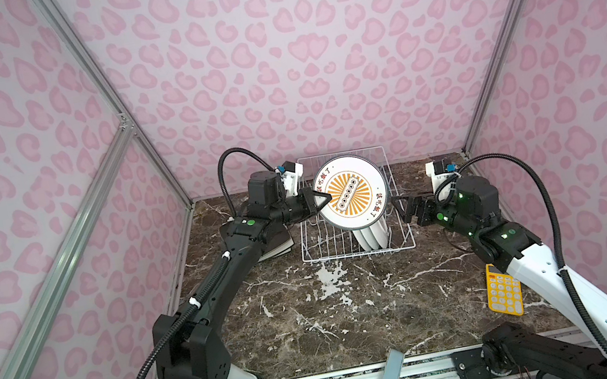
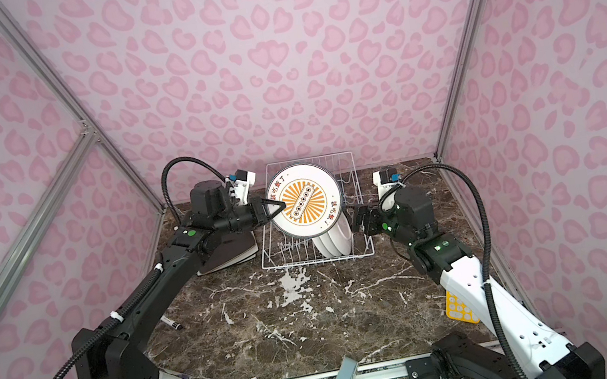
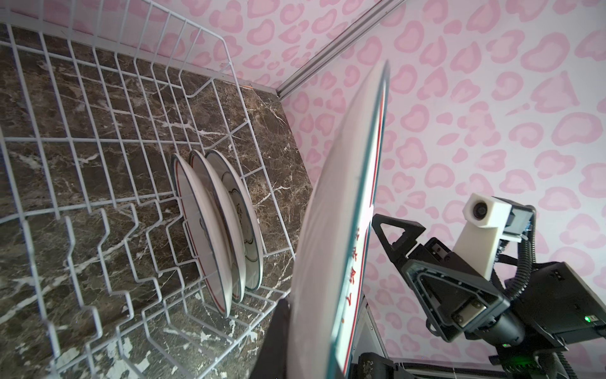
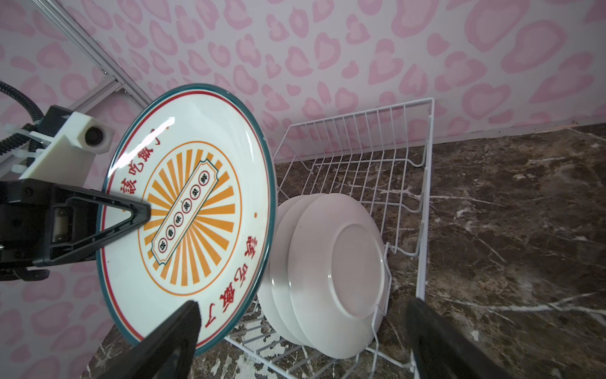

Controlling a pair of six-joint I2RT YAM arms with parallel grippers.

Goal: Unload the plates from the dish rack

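- The left hand (image 1: 326, 198) is clamped on the left rim of a round printed plate (image 1: 351, 194). One finger lies across the printed face, and the other is hidden behind the plate.
- The held plate is white with a grey-blue rim, an orange sunburst and red Chinese characters. It hangs tilted above the dish rack (image 1: 323, 241), clear of the wires, with its face turned toward the front of the bench (image 1: 317, 323).
- The right hand (image 1: 401, 207) has its fingers spread wide and holds nothing. It sits at the rack's right side, just beside the lower right rim of the held plate. Whether it touches that rim cannot be told.
- The dish rack is white wire and stands at the middle of the bench's back edge.
- Three round white plates (image 1: 373, 235) stand on edge together in the near right corner of the rack, directly below the held plate, with their plain undersides toward the right hand.
- A low stack of square plates (image 2: 229, 254), the top one dark brown, lies on the bench just left of the rack, partly hidden under the left arm.
- A yellow calculator (image 1: 501, 292) lies near the bench's right edge, partly under the right arm.
- A pen (image 2: 171, 322) lies near the left edge.
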